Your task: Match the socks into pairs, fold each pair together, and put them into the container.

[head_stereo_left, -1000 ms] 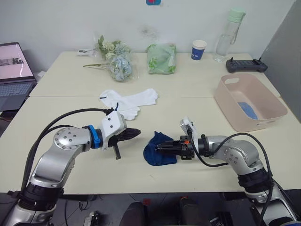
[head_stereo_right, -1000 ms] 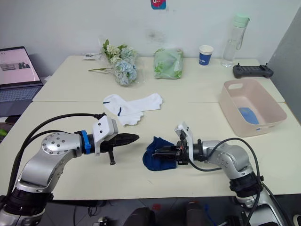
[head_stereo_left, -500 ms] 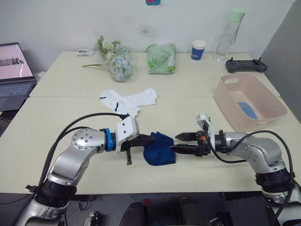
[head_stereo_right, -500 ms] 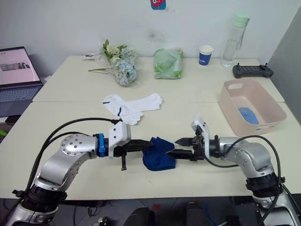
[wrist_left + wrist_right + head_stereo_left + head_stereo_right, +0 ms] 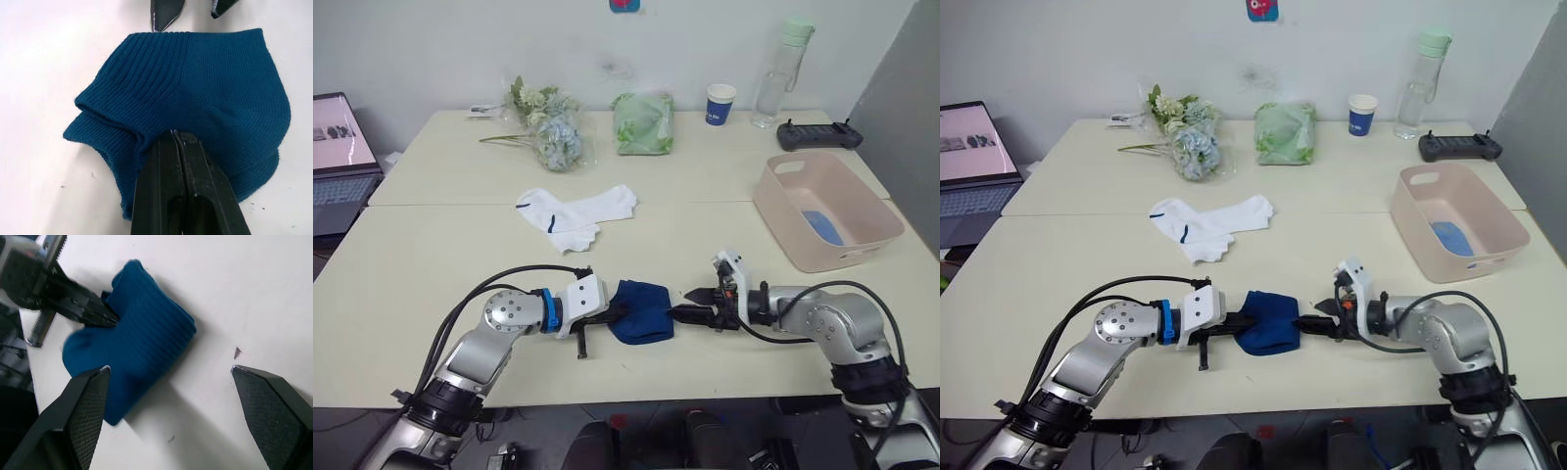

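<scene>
Navy folded sock pair [image 5: 641,311] lies on the table's [image 5: 431,264] near edge, pressed down by the left gripper [image 5: 178,139], right gripper [image 5: 171,377] spread wide just beside it, so a one-sided lift could unfold the bundle.

Left pincer [image 5: 180,142] brought from clear of navy sock pair [image 5: 641,311] onto its near edge, now resting there, shut. Right pincer [image 5: 691,305] withdrawn from fabric, opened, parked just beside bundle on tabletop [image 5: 431,255].
</scene>
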`<control>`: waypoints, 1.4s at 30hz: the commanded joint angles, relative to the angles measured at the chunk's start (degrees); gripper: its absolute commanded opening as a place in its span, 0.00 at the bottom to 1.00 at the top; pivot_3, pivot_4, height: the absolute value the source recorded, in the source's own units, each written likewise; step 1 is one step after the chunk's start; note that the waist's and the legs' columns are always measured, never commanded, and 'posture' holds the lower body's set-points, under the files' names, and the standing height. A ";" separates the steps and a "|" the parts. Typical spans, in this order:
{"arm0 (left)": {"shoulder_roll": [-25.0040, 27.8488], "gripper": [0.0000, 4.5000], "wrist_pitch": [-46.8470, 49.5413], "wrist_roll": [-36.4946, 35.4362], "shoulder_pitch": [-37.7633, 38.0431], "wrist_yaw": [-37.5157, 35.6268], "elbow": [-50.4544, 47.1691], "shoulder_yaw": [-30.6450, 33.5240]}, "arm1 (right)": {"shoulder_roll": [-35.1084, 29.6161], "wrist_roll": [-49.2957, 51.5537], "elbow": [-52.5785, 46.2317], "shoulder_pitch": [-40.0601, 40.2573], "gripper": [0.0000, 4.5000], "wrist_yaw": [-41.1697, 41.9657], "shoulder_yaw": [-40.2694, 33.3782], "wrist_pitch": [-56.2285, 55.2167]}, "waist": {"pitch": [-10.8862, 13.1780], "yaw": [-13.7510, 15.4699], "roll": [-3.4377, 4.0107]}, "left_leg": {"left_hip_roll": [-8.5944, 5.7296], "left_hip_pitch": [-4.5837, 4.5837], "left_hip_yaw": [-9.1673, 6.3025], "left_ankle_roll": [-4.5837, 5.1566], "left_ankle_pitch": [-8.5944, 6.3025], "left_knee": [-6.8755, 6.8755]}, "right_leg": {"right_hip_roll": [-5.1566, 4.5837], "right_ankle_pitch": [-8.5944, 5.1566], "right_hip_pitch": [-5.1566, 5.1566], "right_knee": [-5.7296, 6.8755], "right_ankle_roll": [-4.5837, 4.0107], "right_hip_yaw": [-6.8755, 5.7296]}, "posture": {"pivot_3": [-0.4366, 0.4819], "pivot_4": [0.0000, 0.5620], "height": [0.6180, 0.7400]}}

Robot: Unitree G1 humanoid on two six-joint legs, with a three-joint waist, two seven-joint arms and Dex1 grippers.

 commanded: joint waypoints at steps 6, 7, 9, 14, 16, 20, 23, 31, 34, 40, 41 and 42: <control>0.94 0.00 0.17 1.81 2.39 1.21 -0.35 0.31 | 10.16 2.00 7.82 -4.33 0.94 -1.53 0.59 5.35 | -0.02 -0.08 -0.01 | 0.01 0.02 0.01 0.00 0.00 -0.02 | 0.02 0.00 0.00 0.00 0.00 0.02 | 0.48 0.27 1.00; 0.91 0.00 0.24 1.77 2.48 1.39 -0.63 0.37 | 10.63 1.88 8.33 -4.60 0.94 -1.54 0.69 5.54 | -0.02 -0.09 0.00 | 0.01 0.02 0.00 0.00 0.00 -0.03 | 0.02 0.00 0.00 0.00 0.00 0.01 | 0.48 0.27 1.00; 0.93 0.00 0.89 1.19 2.79 1.64 -1.66 0.98 | 11.22 1.94 9.10 -4.86 0.94 -1.31 0.41 5.94 | -0.03 -0.10 0.00 | 0.02 0.04 -0.01 0.00 0.00 -0.06 | 0.02 0.00 -0.01 0.01 0.00 0.01 | 0.48 0.27 1.00; 1.47 0.00 1.34 0.70 3.55 1.84 -2.91 1.77 | 11.03 1.54 9.83 -4.83 0.86 -0.88 -0.08 5.62 | -0.03 -0.11 0.01 | 0.02 0.05 0.00 0.00 0.00 -0.06 | 0.02 0.00 -0.01 0.00 0.00 0.01 | 0.48 0.27 1.00; 1.54 0.00 1.35 0.43 3.93 1.82 -3.31 2.07 | 10.95 1.64 9.75 -4.65 0.75 -0.72 -0.32 5.38 | -0.03 -0.10 0.01 | 0.02 0.04 -0.01 0.00 0.00 -0.07 | 0.02 0.00 -0.02 0.00 0.00 0.01 | 0.48 0.27 1.00; 0.48 0.00 1.48 -1.12 3.33 1.83 -3.75 2.90 | 11.56 1.67 9.01 -4.29 0.42 -1.61 -0.88 4.95 | -0.02 -0.03 0.01 | 0.01 0.00 -0.01 0.00 0.00 -0.06 | 0.01 0.00 -0.03 -0.01 0.00 0.00 | 0.48 0.27 1.00; -0.34 0.00 3.17 -4.02 2.16 1.10 -5.53 3.64 | 12.10 2.20 7.51 -3.89 0.16 -2.66 -2.11 5.40 | -0.02 -0.04 0.01 | 0.01 0.01 -0.01 0.00 0.00 -0.06 | 0.01 0.00 -0.03 -0.01 0.00 0.00 | 0.48 0.27 1.00; -0.31 0.42 14.48 -13.97 -5.31 1.33 -12.15 9.10 | 4.67 6.94 -3.28 -3.53 0.00 -3.88 -14.17 7.36 | 0.02 0.44 0.01 | -0.06 -0.20 -0.03 0.00 0.00 0.00 | -0.05 0.00 -0.09 -0.07 0.00 -0.06 | 0.48 0.27 1.00; -3.72 0.64 20.98 -18.83 -10.99 4.80 -14.71 10.88 | -0.46 7.47 -5.74 -6.59 0.00 -5.27 -19.81 6.69 | 0.04 0.53 -0.01 | -0.09 -0.22 -0.03 0.00 0.00 0.02 | -0.06 0.00 -0.07 -0.10 0.01 -0.07 | 0.48 0.27 1.00; -14.61 0.99 27.98 -22.67 -25.26 12.72 -13.54 10.28 | -20.07 -5.64 -3.15 -14.17 0.00 -2.85 -17.86 -8.85 | 0.06 0.42 -0.04 | -0.12 -0.24 -0.01 0.00 0.00 0.05 | -0.01 -0.02 -0.04 -0.11 0.05 -0.06 | 0.48 0.27 1.00; -16.38 0.99 28.34 -22.90 -27.18 13.47 -12.79 9.95 | -23.90 -9.87 -1.45 -14.75 0.00 -1.83 -15.39 -13.85 | 0.06 0.37 -0.05 | -0.12 -0.24 0.02 0.00 0.00 0.02 | -0.01 -0.04 -0.04 -0.15 0.08 -0.05 | 0.48 0.27 1.00; -18.25 0.99 28.43 -23.08 -29.00 14.21 -11.92 9.56 | -27.50 -14.61 0.87 -15.52 0.00 -1.13 -12.88 -19.44 | 0.06 0.35 -0.05 | -0.10 -0.23 0.03 0.00 0.00 -0.02 | -0.02 -0.05 -0.02 -0.20 0.10 -0.05 | 0.48 0.27 1.00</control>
